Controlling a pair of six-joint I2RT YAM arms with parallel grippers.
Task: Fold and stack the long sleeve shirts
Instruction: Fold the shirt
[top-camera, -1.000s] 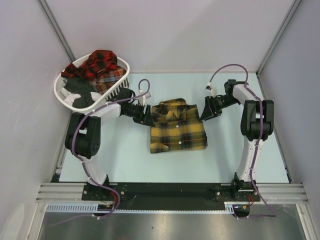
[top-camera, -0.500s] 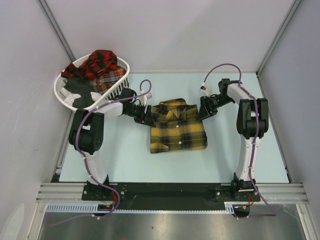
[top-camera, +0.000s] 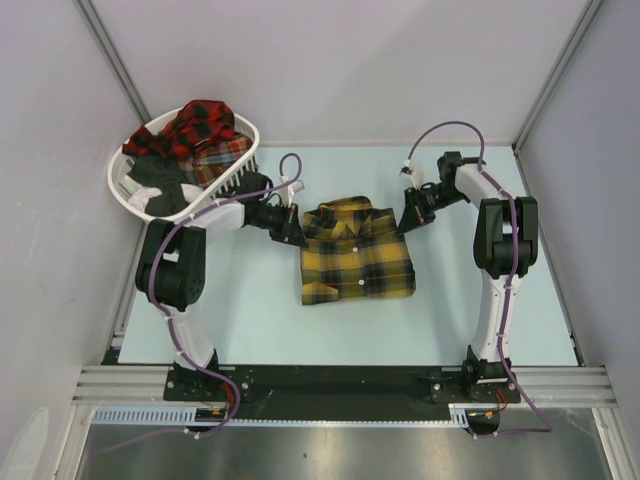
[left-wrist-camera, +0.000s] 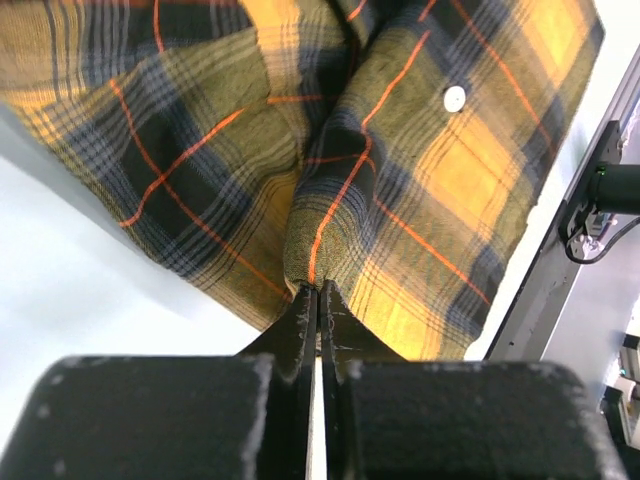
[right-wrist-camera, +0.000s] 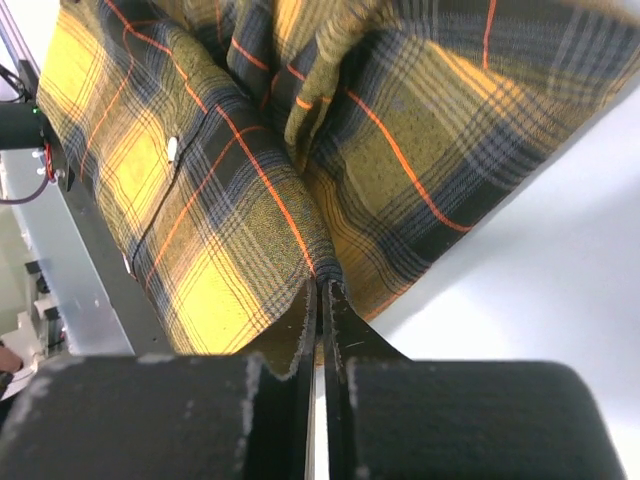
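Observation:
A folded mustard-yellow plaid shirt (top-camera: 355, 250) lies on the pale table, collar toward the far side. My left gripper (top-camera: 297, 232) is shut on its upper left edge; the left wrist view shows a pinch of yellow plaid fabric (left-wrist-camera: 330, 230) bunched at the closed fingertips (left-wrist-camera: 303, 322). My right gripper (top-camera: 404, 222) is shut on the shirt's upper right edge, with yellow plaid fabric (right-wrist-camera: 250, 200) puckered at its closed fingertips (right-wrist-camera: 340, 325). Red-and-black plaid shirts (top-camera: 200, 122) are heaped in the basket at the far left.
A white laundry basket (top-camera: 123, 189) holding dark and plaid clothes stands at the table's far left corner, just behind my left arm. Grey walls enclose the table on three sides. A metal rail (top-camera: 340, 385) runs along the near edge.
Both grippers moved inward to the shirt's upper corners and went from open to shut on the fabric. The shirt's top edge is pinched slightly on each side.

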